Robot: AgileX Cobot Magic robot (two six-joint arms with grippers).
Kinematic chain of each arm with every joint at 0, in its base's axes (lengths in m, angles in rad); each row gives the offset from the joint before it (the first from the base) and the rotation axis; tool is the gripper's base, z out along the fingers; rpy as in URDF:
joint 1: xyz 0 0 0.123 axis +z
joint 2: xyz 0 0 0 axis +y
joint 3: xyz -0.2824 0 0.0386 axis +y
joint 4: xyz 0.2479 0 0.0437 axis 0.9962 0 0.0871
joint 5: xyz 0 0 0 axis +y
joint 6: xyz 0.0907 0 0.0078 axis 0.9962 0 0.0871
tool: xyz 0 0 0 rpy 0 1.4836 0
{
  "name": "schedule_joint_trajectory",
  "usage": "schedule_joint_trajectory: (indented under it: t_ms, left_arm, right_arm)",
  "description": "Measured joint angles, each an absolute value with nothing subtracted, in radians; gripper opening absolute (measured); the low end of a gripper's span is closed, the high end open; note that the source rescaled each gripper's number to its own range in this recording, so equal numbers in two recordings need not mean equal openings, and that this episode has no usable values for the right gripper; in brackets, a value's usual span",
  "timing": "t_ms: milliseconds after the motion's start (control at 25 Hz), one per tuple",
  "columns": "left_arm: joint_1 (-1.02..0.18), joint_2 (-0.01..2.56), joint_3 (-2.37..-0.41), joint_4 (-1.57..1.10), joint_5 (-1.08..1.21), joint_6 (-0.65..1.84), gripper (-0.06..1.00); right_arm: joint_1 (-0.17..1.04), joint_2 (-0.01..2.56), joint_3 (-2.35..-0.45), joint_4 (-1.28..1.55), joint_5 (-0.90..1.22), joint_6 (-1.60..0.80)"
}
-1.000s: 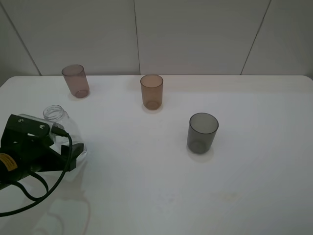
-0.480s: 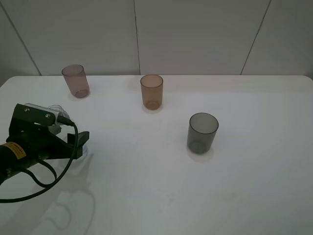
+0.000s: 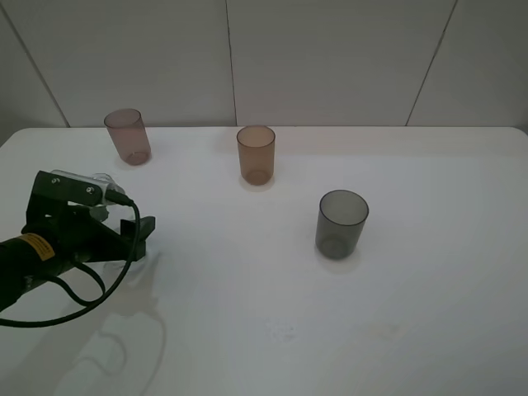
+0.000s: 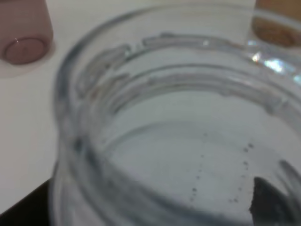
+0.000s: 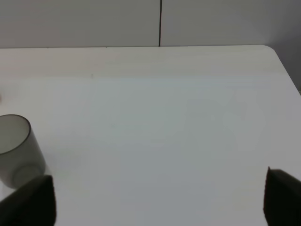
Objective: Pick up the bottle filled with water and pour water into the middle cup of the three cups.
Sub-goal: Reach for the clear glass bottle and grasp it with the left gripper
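Note:
My left gripper [image 3: 125, 233] is open around the clear bottle [image 3: 105, 188] at the table's left, which stands on the surface; the arm hides most of the bottle. In the left wrist view the bottle's threaded open neck [image 4: 155, 94] fills the frame, with water inside. The amber-orange middle cup [image 3: 256, 154] stands upright at the back centre, well right of the bottle. The mauve-brown cup [image 3: 128, 136] stands at the back left, and the dark grey cup [image 3: 341, 223] right of centre. My right gripper [image 5: 155, 202] is open and empty, with the grey cup [image 5: 16, 148] ahead of one fingertip.
The white table [image 3: 272, 330] runs back to a pale panelled wall [image 3: 330, 58]. The left arm's black cable [image 3: 74, 301] loops over the table's front left. The table's far right corner [image 5: 270, 49] shows in the right wrist view.
My left gripper has moved a little right and back around the bottle, which now sits mostly hidden behind it. The cups have not moved.

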State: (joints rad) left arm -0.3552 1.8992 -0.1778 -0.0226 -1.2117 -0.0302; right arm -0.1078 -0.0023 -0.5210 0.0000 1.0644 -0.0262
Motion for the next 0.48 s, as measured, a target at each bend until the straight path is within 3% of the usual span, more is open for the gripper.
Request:
schedule_joint_trajectory:
  t_ms: [320, 360, 480]
  left_arm:
    - [-0.355, 1.918, -0.198, -0.023, -1.212, -0.030, 0.96]
    - [-0.355, 1.918, -0.198, -0.023, -1.212, -0.030, 0.84]
    - [-0.355, 1.918, -0.198, -0.023, -1.212, -0.032, 0.00]
  right_arm:
    - [-0.108, -0.002, -0.521, 0.000, 1.064, -0.026]
    - [-0.108, -0.002, -0.521, 0.000, 1.064, -0.026]
    - [-0.108, -0.002, -0.521, 0.000, 1.064, -0.026]
